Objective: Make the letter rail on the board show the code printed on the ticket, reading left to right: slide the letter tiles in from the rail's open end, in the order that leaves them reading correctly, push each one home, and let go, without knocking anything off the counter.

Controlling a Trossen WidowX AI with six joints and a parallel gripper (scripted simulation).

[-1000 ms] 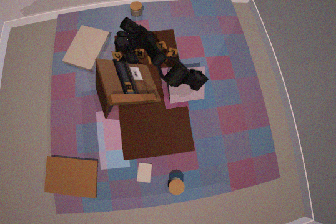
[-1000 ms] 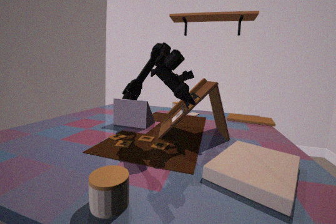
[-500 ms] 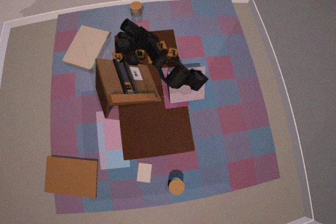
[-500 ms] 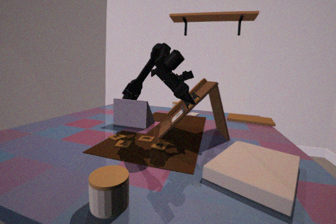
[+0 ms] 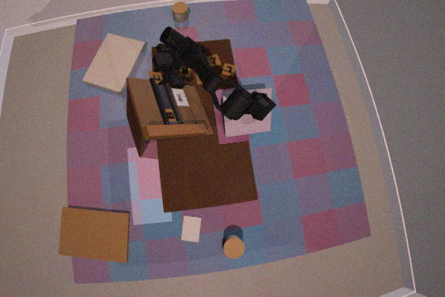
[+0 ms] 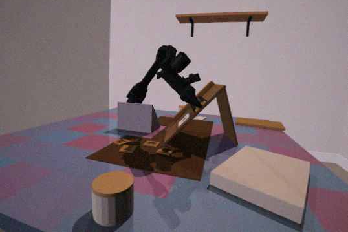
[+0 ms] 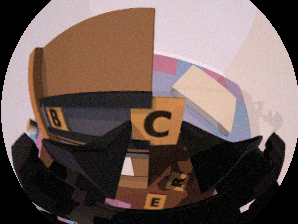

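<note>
The sloped wooden board [image 5: 138,99] [image 6: 227,116] [image 7: 100,55] carries a dark rail [image 5: 162,97] [image 7: 95,116]. A B tile [image 5: 169,115] [image 7: 56,118] sits in the rail at its closed end. My gripper [image 7: 156,124] is shut on the C tile [image 5: 155,77] [image 7: 170,106], upright in the wrist view, at the rail's open end and overlapping it in that view. Whether it is inside the channel is unclear. The ticket [image 5: 180,97] [image 6: 184,119] is on the board; its print is unreadable. An E tile [image 7: 155,202], an R tile [image 7: 177,180] and other tiles [image 5: 213,60] [image 5: 228,69] lie below on the brown mat.
A cream block [image 5: 115,63] [image 6: 259,178] [image 7: 207,95] lies beyond the open end. A lidded jar [image 5: 180,10] [image 6: 112,197] stands behind the arm, another jar [image 5: 233,247] at the opposite side. A lilac wedge [image 6: 135,117] is by the arm's base. A shelf [image 6: 221,17] hangs on the wall.
</note>
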